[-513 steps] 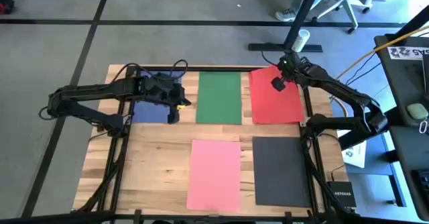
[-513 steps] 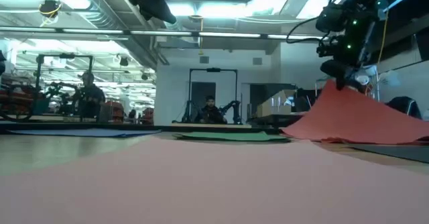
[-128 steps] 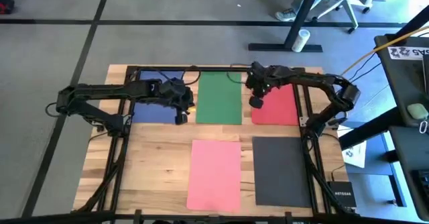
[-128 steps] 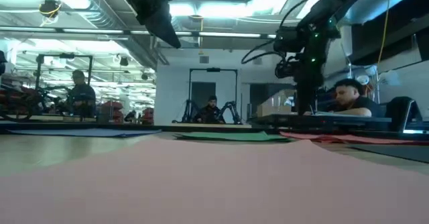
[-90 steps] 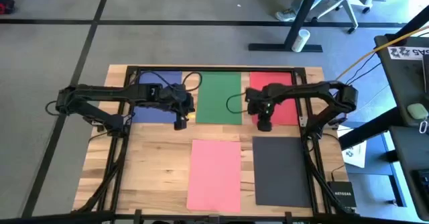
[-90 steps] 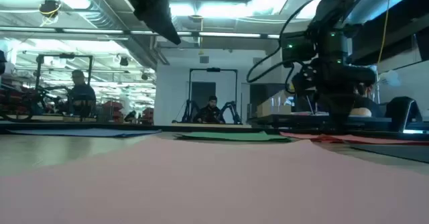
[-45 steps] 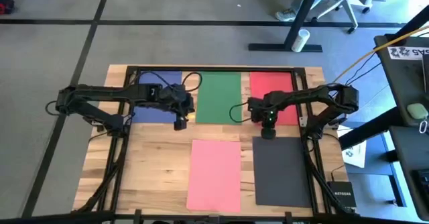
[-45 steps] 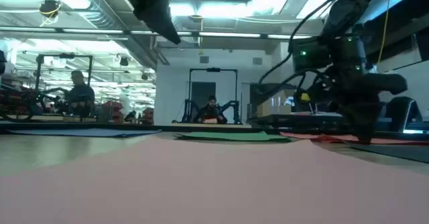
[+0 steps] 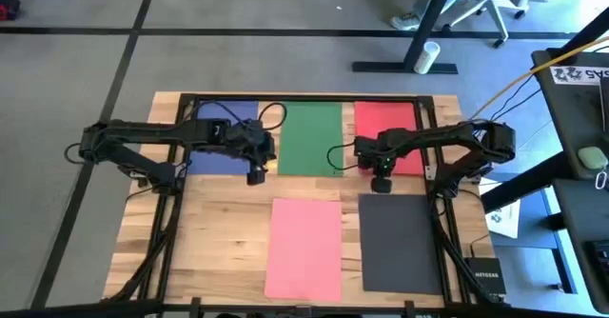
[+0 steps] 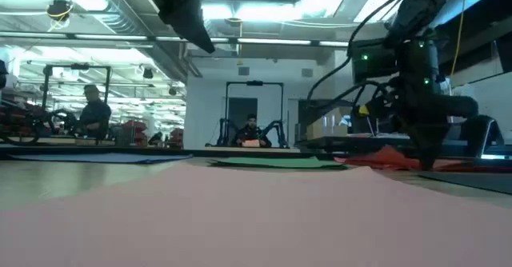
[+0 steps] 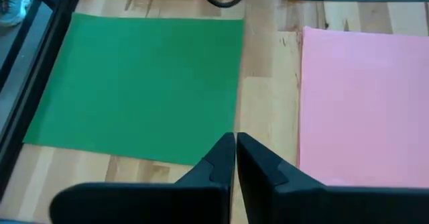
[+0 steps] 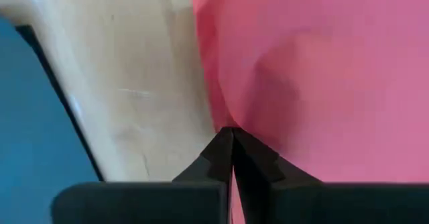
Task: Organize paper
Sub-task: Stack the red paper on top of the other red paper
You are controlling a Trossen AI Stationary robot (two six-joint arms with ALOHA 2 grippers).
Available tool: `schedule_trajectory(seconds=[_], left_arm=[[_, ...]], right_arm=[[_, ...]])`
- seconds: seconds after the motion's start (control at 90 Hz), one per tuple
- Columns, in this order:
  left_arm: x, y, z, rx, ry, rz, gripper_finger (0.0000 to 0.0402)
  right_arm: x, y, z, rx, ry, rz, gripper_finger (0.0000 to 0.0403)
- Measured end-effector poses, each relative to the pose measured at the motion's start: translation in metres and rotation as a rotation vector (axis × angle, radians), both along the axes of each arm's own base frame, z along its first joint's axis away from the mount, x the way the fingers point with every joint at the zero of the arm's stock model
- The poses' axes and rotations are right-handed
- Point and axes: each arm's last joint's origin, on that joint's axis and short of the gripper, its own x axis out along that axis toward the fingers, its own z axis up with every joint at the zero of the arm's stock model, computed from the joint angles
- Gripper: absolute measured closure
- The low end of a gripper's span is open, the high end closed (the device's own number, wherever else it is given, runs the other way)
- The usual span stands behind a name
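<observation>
Looking down on the counter [image 9: 219,223], I see five sheets laid out, and I place everything against the green sheet [image 9: 311,138], which lies in the middle of the far row. My right gripper [image 9: 382,184] sits at the near corner of the red sheet [image 9: 395,132], the one just right of the green; its wrist camera shows the fingers [image 12: 221,153] pressed together on the red sheet's edge, so I read it as clamped on that paper, and from counter height the red corner [image 10: 392,157] bulges up a little under it. My left gripper [image 9: 254,175] hangs just off the green sheet's near left corner, fingers [image 11: 224,158] closed together with nothing between them, above bare wood between the green sheet and the pink sheet [image 9: 304,247]. The blue sheet [image 9: 221,147] lies left of the green, partly under the left arm. The pink sheet lies nearer than the green, and the dark grey sheet [image 9: 400,242] lies to the pink sheet's right, nearer than the red.
</observation>
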Motion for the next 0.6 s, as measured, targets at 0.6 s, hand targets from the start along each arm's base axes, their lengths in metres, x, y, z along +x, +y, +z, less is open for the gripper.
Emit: schedule_trajectory(seconds=[0.6], left_arm=[[-0.0009,-0.0002,-0.0007,-0.004,0.011,0.003,0.0402]], right_arm=[[-0.0034,0.004,-0.0038,0.082,-0.002,-0.02,0.0403]])
